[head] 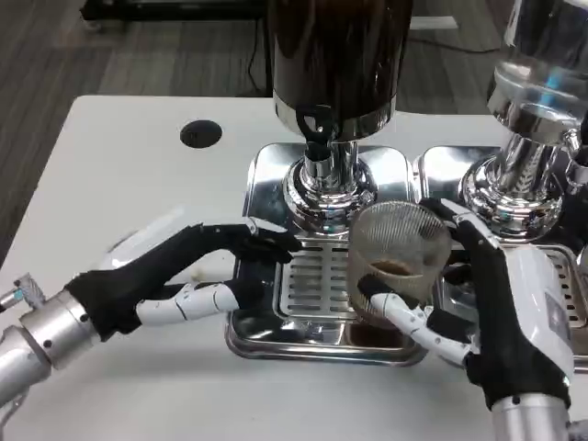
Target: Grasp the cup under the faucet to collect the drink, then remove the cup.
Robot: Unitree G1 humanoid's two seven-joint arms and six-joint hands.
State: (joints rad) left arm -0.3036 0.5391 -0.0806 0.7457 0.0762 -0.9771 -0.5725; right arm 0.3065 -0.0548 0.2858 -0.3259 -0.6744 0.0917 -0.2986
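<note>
1. My right hand is nearest, at the table's front right, fingers wrapped around the ribbed cup.
2. The cup is held above the chrome drip tray, at its right edge, below the dark dispenser's faucet, with brown drink in its bottom.
3. My left hand holds nothing, fingers spread over the tray's left edge.

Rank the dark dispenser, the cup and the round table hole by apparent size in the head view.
1. Dispenser, though cropped at the top.
2. Cup, nearer the camera, which may enlarge it.
3. Hole, plainly smallest.
</note>
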